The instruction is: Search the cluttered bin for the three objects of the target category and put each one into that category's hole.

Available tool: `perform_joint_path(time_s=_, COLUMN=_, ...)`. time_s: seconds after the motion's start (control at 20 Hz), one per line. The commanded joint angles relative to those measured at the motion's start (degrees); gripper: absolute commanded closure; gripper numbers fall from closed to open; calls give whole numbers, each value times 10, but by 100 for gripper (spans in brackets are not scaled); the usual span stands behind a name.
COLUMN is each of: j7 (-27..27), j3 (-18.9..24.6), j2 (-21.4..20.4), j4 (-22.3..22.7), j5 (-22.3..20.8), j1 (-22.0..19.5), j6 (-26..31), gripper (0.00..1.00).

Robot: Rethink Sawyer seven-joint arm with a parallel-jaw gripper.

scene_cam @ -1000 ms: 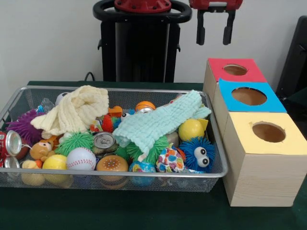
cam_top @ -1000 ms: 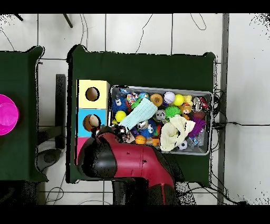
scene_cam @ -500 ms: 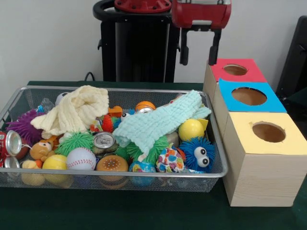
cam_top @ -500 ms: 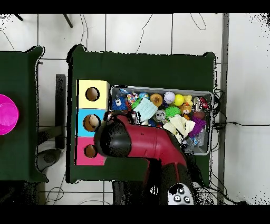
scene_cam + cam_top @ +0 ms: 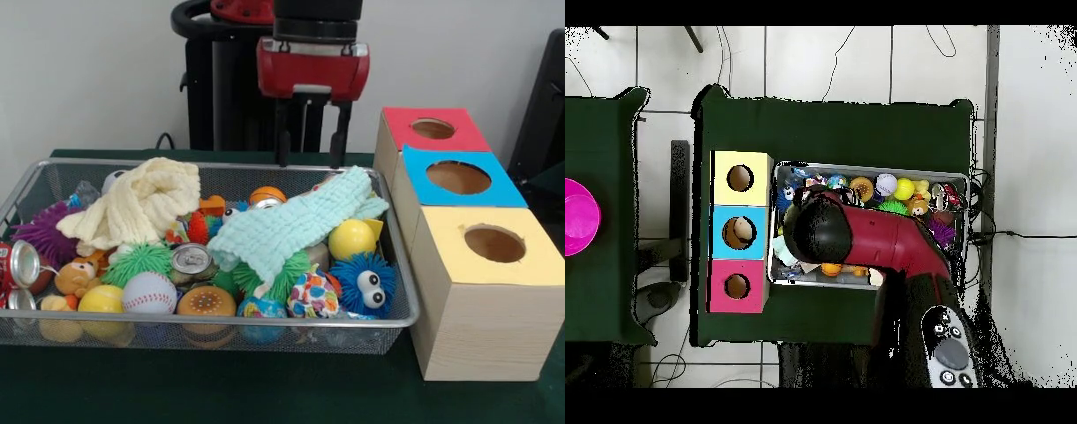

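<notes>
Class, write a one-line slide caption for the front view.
Open gripper hangs empty above a mesh bin of toys and cloths, beside three holed boxes.

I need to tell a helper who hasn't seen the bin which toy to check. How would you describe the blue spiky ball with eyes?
Start at the wire mesh bin and go to its front corner nearest the yellow-topped box. There sits the blue spiky ball, just in front of a smooth yellow ball. Its two big googly eyes mark it out from the green spiky balls nearby.

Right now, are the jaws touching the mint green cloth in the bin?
Apart. In the front view the gripper hangs open above the bin's far rim, with a clear gap down to the mint green cloth. The overhead view hides this under the arm.
</notes>
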Motion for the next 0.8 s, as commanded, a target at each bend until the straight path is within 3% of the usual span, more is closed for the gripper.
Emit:
perform_joint_path(time_s=0.05, j7=-34, j3=74, j2=76, j4=-79, j5=-45, j1=-20, j6=5, gripper=0)
perform_joint_path(time_s=0.35, j7=-24, j3=104, j2=109, j4=-102, j5=-57, j1=-32, j6=-25, gripper=0)
perform_joint_path(time_s=0.8, j7=3, j3=110, j2=154, j4=-144, j5=-76, j1=-23, j6=-43, gripper=0)
